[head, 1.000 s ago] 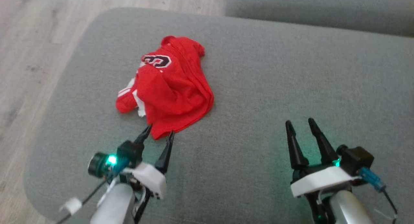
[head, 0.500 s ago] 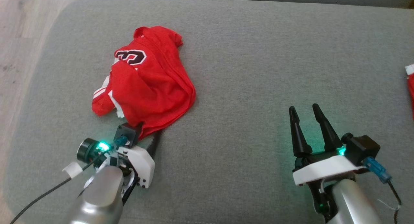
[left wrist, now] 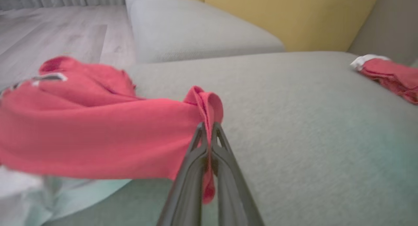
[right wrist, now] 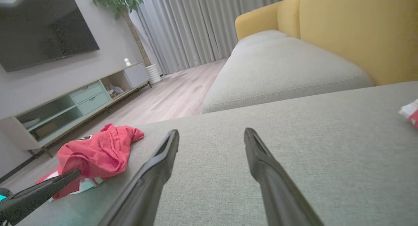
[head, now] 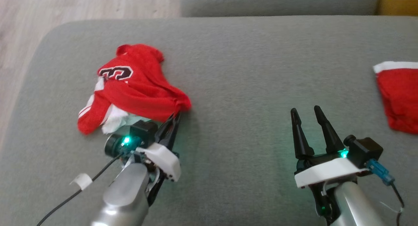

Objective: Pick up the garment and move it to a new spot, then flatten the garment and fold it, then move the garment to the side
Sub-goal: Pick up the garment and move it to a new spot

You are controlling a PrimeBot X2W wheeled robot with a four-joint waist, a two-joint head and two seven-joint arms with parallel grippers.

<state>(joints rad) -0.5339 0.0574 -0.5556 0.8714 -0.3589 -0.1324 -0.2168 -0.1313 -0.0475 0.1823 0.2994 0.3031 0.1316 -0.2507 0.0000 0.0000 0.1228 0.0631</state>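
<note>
Now that the left fingers [head: 170, 129], spread at the hem a second ago, have snapped together, they pinch a bunched fold of the red garment [head: 130, 88], with the fabric drawn taut toward them. Rest of the garment lies crumpled near the left edge of the sofa cushion [head: 248, 72]; right fingers [head: 324, 129] stay spread and empty near the front edge. Grasp looks secured, so the flattening is under way, with the fabric dragged low across the cushion to spread it out.

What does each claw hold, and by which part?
The left claw pinches the garment by a bunched edge fold; the right claw holds nothing.
</note>
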